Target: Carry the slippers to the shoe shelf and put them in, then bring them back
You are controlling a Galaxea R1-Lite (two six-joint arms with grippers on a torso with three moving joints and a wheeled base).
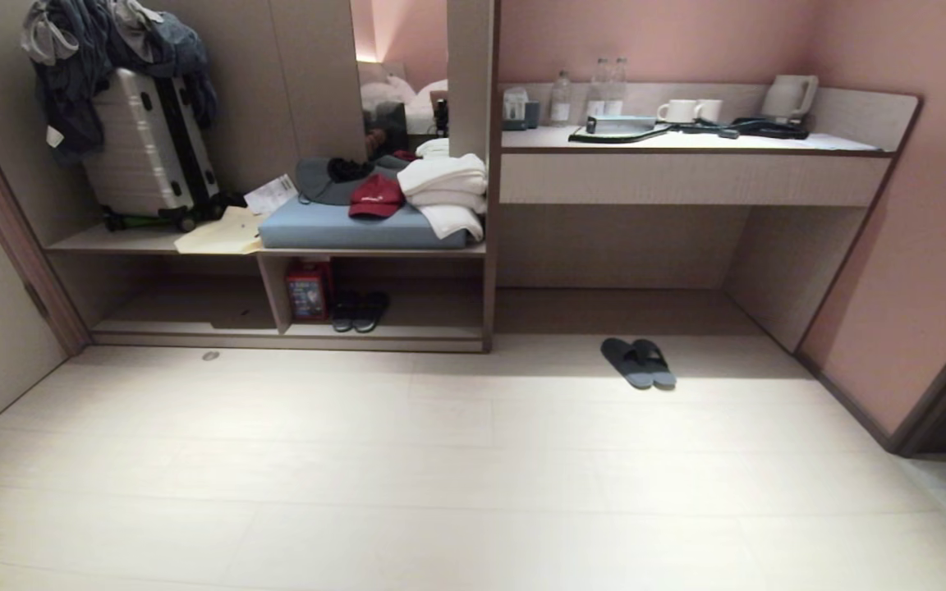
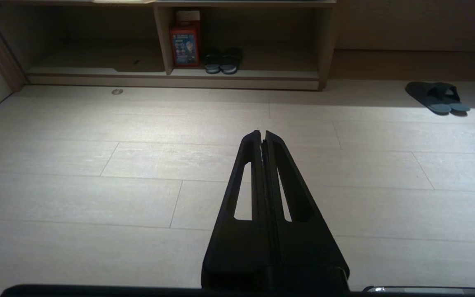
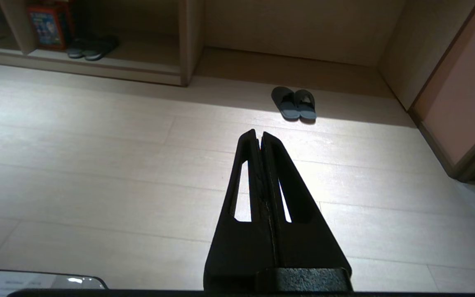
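Both grippers' fingers point(image 2: 262, 134) point(image 3: 258, 133) pressed together, seemingly empty, well short of the slippers point(image 3: 294, 103).

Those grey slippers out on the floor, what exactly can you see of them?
The slippers are a flat, backless pair, slate blue-grey, with a dark band across each toe end and a lighter insole showing at the heels. They look like soft fabric on a thin sole. They lie side by side, touching, slightly angled, soles down on the pale floor, just in front of the tall recess under the desk, half in its shadow. Nothing else touches them; both grippers are well short of them.
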